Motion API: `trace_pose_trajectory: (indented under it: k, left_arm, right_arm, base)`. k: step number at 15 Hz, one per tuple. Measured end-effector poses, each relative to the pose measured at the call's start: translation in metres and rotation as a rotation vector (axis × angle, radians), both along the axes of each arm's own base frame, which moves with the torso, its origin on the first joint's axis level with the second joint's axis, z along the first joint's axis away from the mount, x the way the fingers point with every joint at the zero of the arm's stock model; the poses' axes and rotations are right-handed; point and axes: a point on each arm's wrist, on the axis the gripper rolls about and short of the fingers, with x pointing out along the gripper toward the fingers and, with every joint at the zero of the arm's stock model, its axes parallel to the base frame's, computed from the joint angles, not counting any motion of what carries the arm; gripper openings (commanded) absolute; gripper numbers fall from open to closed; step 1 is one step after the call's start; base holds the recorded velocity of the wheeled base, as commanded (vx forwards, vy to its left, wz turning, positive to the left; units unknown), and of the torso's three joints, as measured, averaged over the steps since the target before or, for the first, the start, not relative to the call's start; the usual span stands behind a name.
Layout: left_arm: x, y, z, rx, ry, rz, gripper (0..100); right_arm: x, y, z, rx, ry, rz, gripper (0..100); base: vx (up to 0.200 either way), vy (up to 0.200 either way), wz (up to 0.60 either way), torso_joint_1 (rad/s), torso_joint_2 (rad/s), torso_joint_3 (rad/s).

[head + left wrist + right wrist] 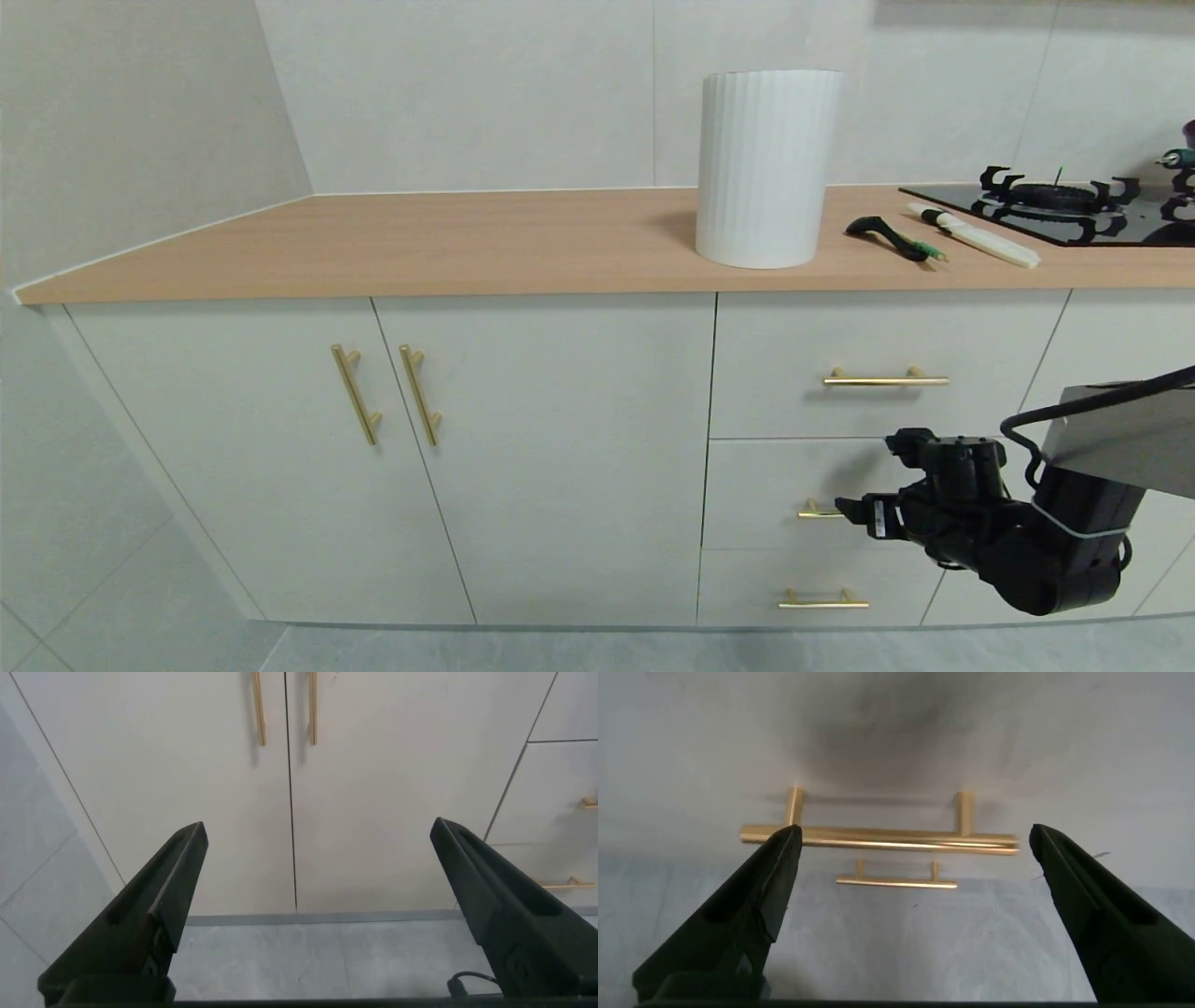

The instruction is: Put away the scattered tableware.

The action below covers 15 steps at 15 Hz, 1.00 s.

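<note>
On the wooden countertop (467,243) lie a black peeler (892,237) and a white utensil with a black band (978,237), to the right of a tall white ribbed holder (764,168). My right gripper (851,511) is low in front of the drawers, open, right at the middle drawer's gold handle (818,511). In the right wrist view that handle (878,838) runs across between the open fingers of my right gripper (915,845). My left gripper (320,833) is open with nothing in it, facing the double cabinet doors (290,784) above the floor.
A black gas hob (1064,207) occupies the counter's right end. The drawer stack has a top handle, a middle handle and a bottom handle (823,603). Two vertical gold handles (387,392) mark the double doors. Walls close off the left and back.
</note>
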Motion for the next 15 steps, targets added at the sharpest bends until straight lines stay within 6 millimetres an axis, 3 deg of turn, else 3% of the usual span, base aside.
trace_pose_trajectory:
  k: [15]
  left_arm:
    - [0.000, 0.000, 0.000, 0.001, 0.000, 0.000, 100]
  right_arm:
    - [0.023, 0.001, -0.038, -0.077, -0.029, -0.050, 100]
  base:
    - [0.000, 0.000, 0.00, 0.000, 0.00, 0.000]
